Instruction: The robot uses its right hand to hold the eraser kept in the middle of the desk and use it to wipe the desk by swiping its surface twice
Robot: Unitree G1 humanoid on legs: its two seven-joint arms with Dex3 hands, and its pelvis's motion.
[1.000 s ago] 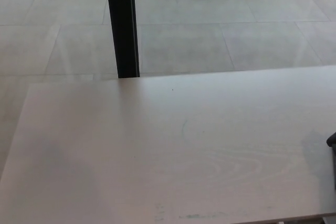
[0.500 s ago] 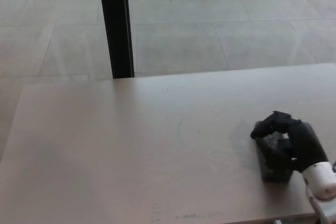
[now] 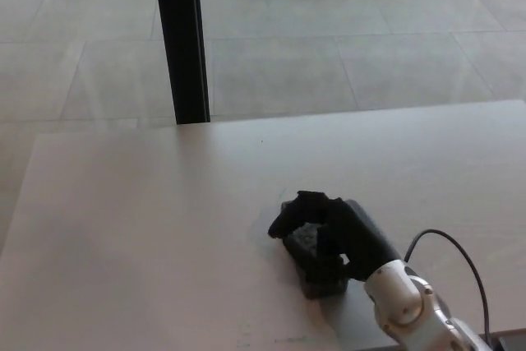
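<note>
Currently, the eraser (image 3: pixel 316 260) is gripped by the right robot hand (image 3: pixel 333 236) on the surface (image 3: pixel 148 228); grip could be lost under uneven pressure.

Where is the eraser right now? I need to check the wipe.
In the head view, the eraser sits on the desk, low and right of centre, gripped by the right hand.

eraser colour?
Dark grey to black, seen in the head view: the eraser sits on the desk under the right hand.
</note>
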